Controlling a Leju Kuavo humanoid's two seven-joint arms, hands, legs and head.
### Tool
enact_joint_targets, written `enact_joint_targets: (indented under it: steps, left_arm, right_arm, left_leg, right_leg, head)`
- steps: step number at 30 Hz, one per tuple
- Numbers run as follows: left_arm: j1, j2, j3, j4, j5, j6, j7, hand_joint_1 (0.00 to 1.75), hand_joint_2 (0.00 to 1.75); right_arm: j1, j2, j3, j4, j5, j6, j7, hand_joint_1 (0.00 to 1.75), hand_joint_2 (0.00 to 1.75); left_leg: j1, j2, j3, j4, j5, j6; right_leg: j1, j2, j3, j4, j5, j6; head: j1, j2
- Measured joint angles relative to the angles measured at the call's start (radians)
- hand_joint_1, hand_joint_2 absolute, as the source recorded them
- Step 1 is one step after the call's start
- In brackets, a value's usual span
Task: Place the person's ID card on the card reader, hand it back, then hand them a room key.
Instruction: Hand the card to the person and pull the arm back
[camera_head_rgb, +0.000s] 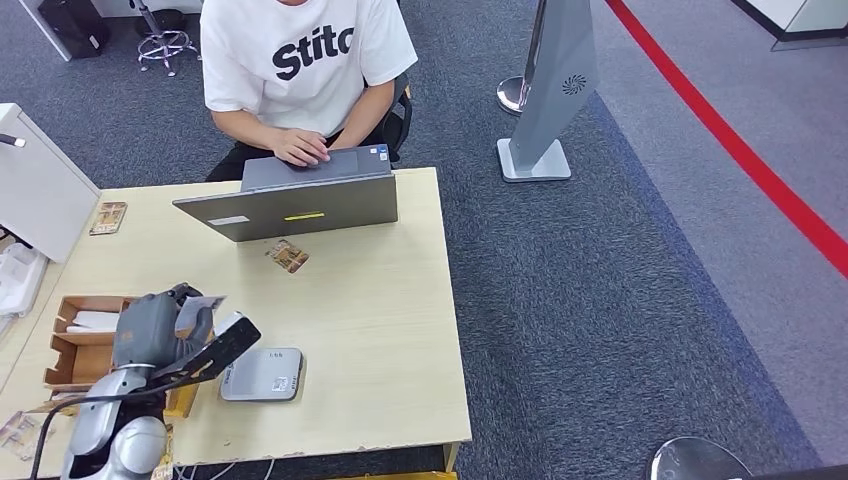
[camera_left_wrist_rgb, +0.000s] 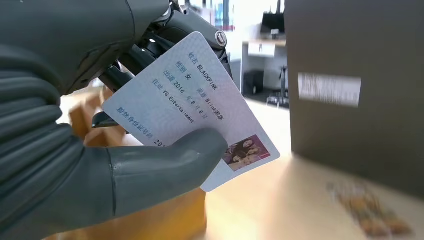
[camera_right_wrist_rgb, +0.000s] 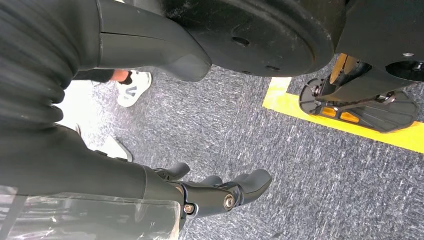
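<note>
The pale wooden table (camera_head_rgb: 380, 330) is carrying a flat grey rounded reader (camera_head_rgb: 262, 374) near its front left. The left hand (camera_head_rgb: 160, 325), grey and ribbed, is pinching the glossy white ID card (camera_left_wrist_rgb: 192, 107) between thumb and fingers, left of the reader. The right hand (camera_right_wrist_rgb: 215, 192) is hanging over grey carpet, fingers loosely extended, holding nothing.
</note>
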Motion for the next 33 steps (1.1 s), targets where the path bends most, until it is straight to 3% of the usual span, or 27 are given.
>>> enact_joint_targets:
  steps: [13,21,33]
  left_arm:
    - [-0.336,0.117,0.000,0.053,-0.027,-0.085,0.074,1.75,1.75]
    - [-0.398,0.133,0.000,0.145,-0.030,-0.082,0.092,1.75,1.75]
    - [-0.403,0.135,0.000,0.221,-0.028,-0.076,0.092,1.75,1.75]
  right_arm:
    - [0.000,-0.004,0.024,0.009,0.017,0.007,0.019,0.00,1.75]
    - [0.002,-0.008,0.029,0.012,0.021,0.017,0.039,0.00,1.75]
    - [0.004,-0.010,0.032,0.014,0.026,0.020,0.042,0.00,1.75]
  left_leg:
    - [0.000,0.000,0.000,0.000,0.001,-0.001]
    - [0.000,0.000,0.000,0.000,0.001,-0.001]
    - [0.000,0.000,0.000,0.000,0.001,-0.001]
  right_leg:
    - [0.000,0.001,0.000,0.000,0.001,-0.001]
    - [0.000,0.001,-0.001,0.000,0.001,-0.001]
    - [0.000,0.001,-0.001,0.000,0.001,-0.001]
  head:
    - [0.000,0.000]
    - [0.000,0.000]
    - [0.000,0.000]
